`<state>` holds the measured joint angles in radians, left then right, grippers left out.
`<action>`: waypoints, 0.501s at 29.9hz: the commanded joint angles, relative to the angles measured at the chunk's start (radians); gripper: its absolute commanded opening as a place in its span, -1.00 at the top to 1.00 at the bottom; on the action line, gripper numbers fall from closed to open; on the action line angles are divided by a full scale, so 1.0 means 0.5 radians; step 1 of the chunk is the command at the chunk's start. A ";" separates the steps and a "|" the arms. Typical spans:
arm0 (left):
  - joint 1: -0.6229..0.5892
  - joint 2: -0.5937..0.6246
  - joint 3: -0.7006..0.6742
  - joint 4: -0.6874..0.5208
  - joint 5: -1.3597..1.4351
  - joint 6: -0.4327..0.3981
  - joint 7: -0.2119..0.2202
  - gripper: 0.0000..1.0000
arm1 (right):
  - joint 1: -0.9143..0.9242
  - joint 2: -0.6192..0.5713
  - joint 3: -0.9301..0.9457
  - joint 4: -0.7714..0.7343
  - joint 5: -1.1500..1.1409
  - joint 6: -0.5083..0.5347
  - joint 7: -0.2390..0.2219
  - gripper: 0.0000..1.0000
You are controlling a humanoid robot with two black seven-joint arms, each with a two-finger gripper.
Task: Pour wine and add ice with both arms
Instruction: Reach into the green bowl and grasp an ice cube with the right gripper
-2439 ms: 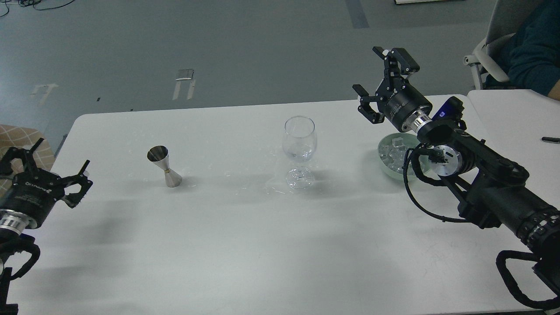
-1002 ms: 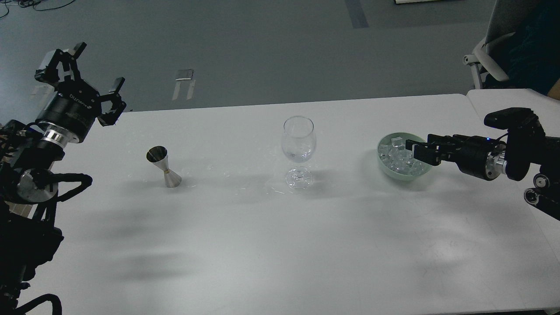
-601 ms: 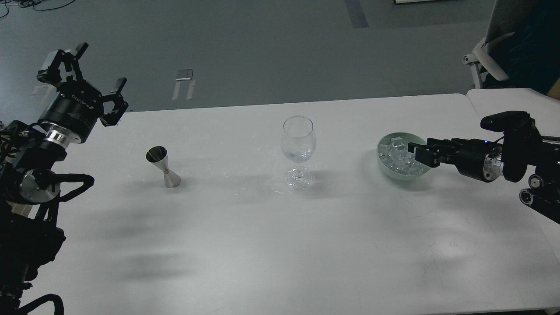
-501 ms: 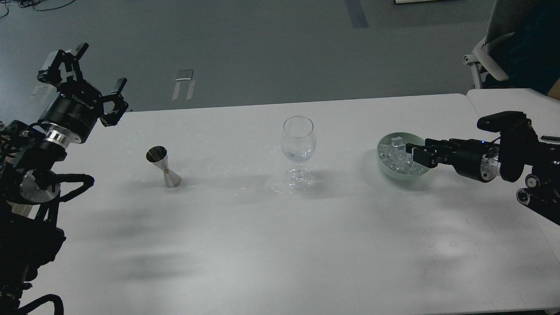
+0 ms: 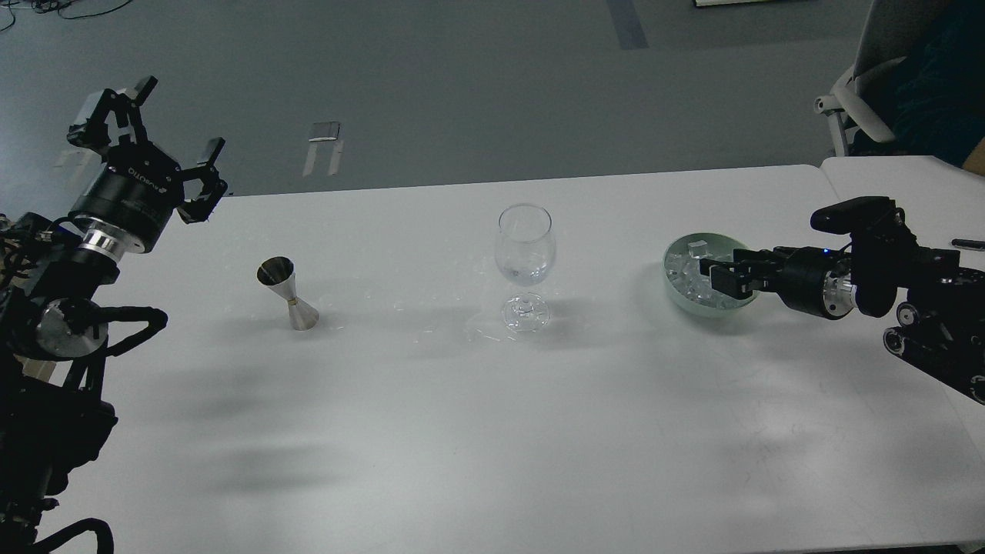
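A clear stemmed wine glass (image 5: 525, 245) stands mid-table with a faint trace of colourless wine (image 5: 525, 271) at the bottom of its bowl. A steel jigger (image 5: 288, 293) stands upright to its left. A pale green bowl (image 5: 676, 291) on the right holds a heap of clear ice cubes (image 5: 687, 271). My right gripper (image 5: 719, 277) slants down and points left, with its tips over the bowl's right half among the ice. Its dark fingers sit close together and I cannot tell if they hold a cube. My left gripper (image 5: 158, 137) is open and empty, raised high beyond the table's far left corner.
The white table (image 5: 431, 431) shows small wet spots around the glass foot. A second white table (image 5: 908, 185) adjoins on the right with a dark pen (image 5: 967, 245) on it. A seated person and chair (image 5: 900, 85) are at the far right.
My right arm swung down from above the bowl to slant down toward it, and its gripper has slid left further over the ice. My left arm rose from the lower left and now holds still.
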<state>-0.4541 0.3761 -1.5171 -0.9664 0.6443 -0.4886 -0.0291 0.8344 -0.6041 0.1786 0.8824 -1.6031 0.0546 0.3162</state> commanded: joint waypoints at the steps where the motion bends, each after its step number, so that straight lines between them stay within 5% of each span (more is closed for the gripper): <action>1: 0.000 -0.001 0.000 0.000 0.000 0.000 0.000 -0.95 | 0.003 0.024 -0.026 -0.028 0.000 0.001 0.000 -0.23; 15: -0.003 -0.004 0.000 -0.003 0.000 0.000 0.000 -0.95 | 0.028 0.079 -0.038 -0.117 0.006 0.032 0.000 -0.20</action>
<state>-0.4541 0.3743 -1.5171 -0.9678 0.6443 -0.4887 -0.0292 0.8482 -0.5746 0.1594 0.8352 -1.5999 0.0715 0.3159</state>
